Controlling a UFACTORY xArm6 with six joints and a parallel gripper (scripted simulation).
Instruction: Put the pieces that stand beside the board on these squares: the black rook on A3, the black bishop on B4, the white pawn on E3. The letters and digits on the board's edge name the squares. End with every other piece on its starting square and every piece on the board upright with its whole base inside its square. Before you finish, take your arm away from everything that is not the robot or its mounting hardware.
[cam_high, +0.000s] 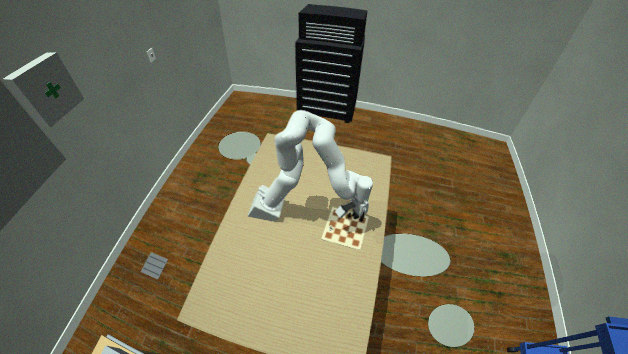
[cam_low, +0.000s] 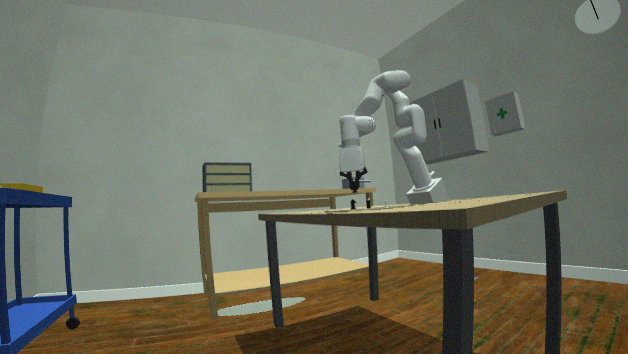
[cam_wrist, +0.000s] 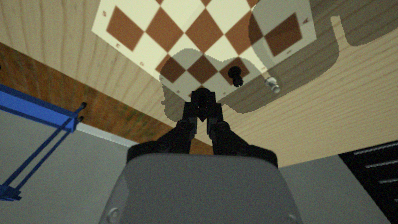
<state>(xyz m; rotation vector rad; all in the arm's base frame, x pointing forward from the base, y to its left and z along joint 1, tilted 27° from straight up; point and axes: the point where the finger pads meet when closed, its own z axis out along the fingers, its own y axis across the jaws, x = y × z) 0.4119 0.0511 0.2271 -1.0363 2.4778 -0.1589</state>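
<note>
The claw (cam_wrist: 201, 102) was clamped on a small dark piece (cam_wrist: 202, 95), too hidden by the fingers to name, held in the air above the board's (cam_wrist: 150, 47) edge. Just beside it a black piece (cam_wrist: 236, 75) stood on a brown edge square, and the white pawn (cam_wrist: 272, 85) sat off the board on the table (cam_wrist: 310, 115).

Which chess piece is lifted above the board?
The dark piece clamped in the pincer; the other black piece stands on a square, the white piece off-board.
</note>
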